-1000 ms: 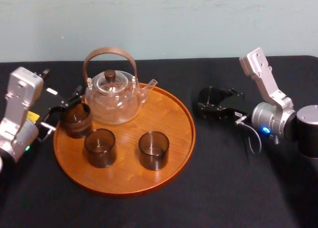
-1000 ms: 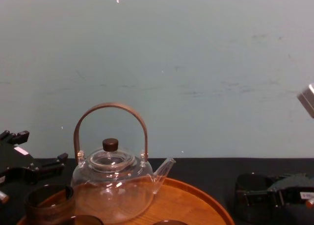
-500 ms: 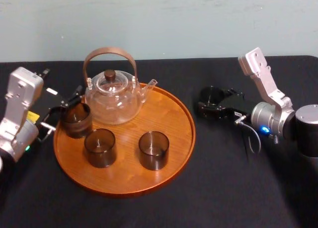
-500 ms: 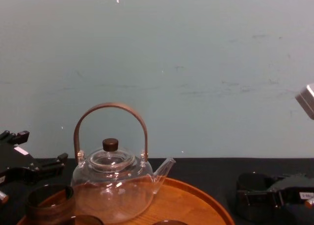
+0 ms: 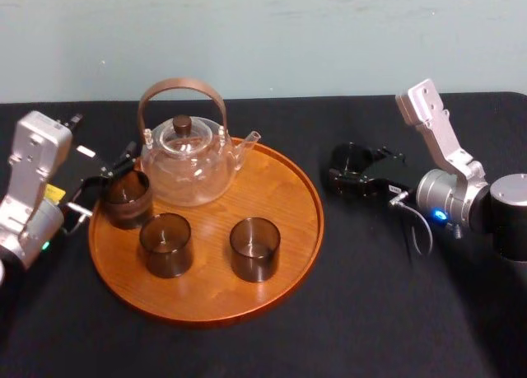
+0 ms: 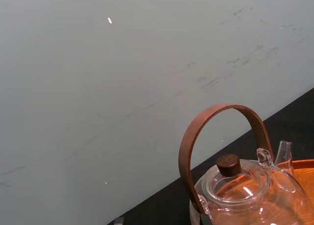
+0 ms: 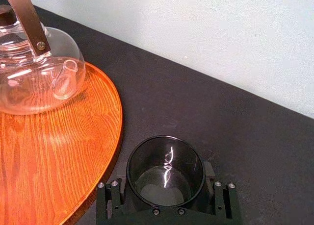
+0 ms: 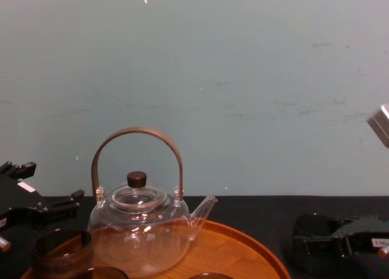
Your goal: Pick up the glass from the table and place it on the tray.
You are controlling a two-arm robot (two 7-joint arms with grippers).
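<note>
Right pincer (image 7: pixel 166 186) barely shifted | closed round glass (image 7: pixel 165 161); just beside tray (image 7: pixel 59 151) | left pincer (image 5: pixel 109 179) by tray's left rim

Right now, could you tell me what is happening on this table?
The right gripper is closed around a dark glass that stands on the black table, just to the right of the round wooden tray. The glass is not yet on the tray. The tray carries a glass teapot and three other dark glasses. The left gripper sits at the tray's left edge, beside one of them.
</note>
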